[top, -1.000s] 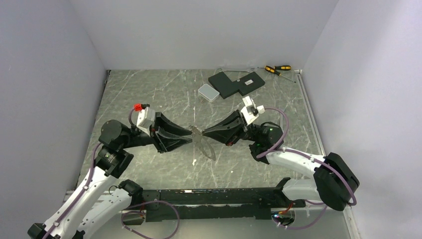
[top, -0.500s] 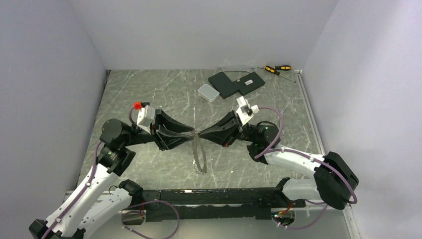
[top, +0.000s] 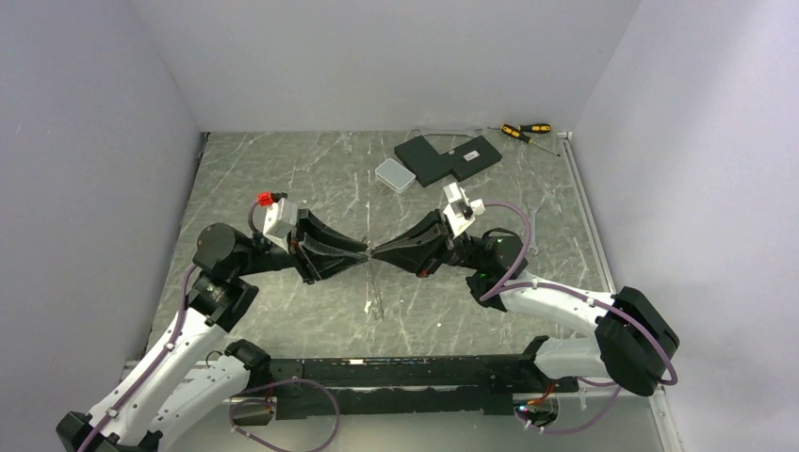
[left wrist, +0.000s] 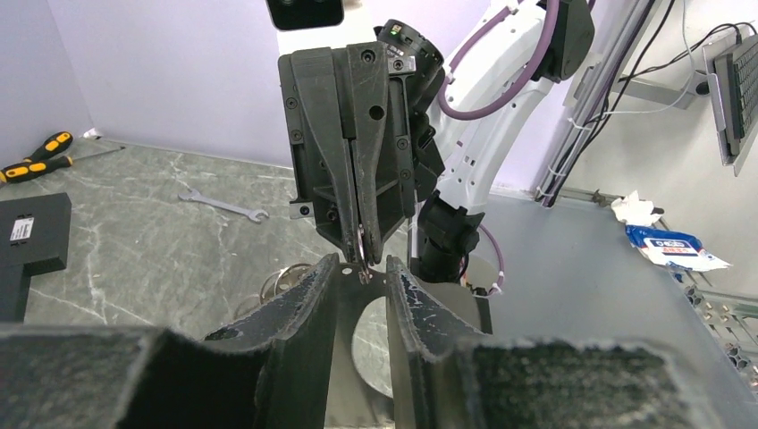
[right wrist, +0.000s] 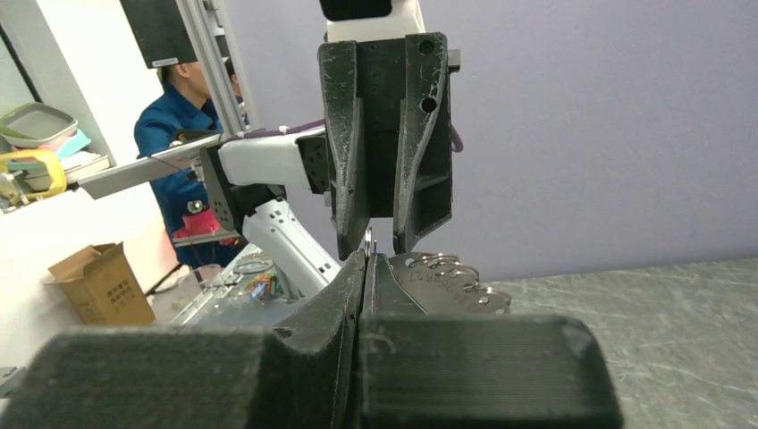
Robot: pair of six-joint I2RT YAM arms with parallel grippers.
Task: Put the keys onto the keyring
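Keyring [top: 374, 290]: broad flat metal plate with a large oval hole, seen almost edge-on from the top camera, hanging down from the spot at frame centre where both gripper tips meet. In the right wrist view the plate edge is a bright vertical sliver just above that arm's own tips. In the left wrist view a short curved bit [left wrist: 361, 241] shows at the opposite tips.

Right gripper [right wrist: 368, 261]: matte black ribbed plastic fingers [right wrist: 344, 290] pressed together, pinching the keyring plate at the very tip. The left wrist view agrees, with the right gripper [left wrist: 362, 253] shut and the plate poking out between its tips.

Left gripper [left wrist: 365, 268]: rough, scuffed black fingers [left wrist: 304, 304] spread with a clear gap. The plate sits inside that gap, and no contact with either pad is visible. From the right wrist view, the left gripper [right wrist: 371, 246] straddles the plate, tips apart.

Keyring edge: stamped digits and small rings, just right of the right fingers. In the left wrist view the plate is half hidden behind the left finger. Can't tell if the keys are threaded on the plate.

From the top camera, the left gripper [top: 361, 256] and right gripper [top: 379, 252] sit tip to tip above the grey-green marbled table [top: 283, 179].

A slim silvery wrench [left wrist: 223, 205] lies flat at right. A white rounded box [top: 394, 174], black flat slabs [top: 448, 157] and yellow-black screwdrivers [top: 524, 130] are at the upper centre-right.
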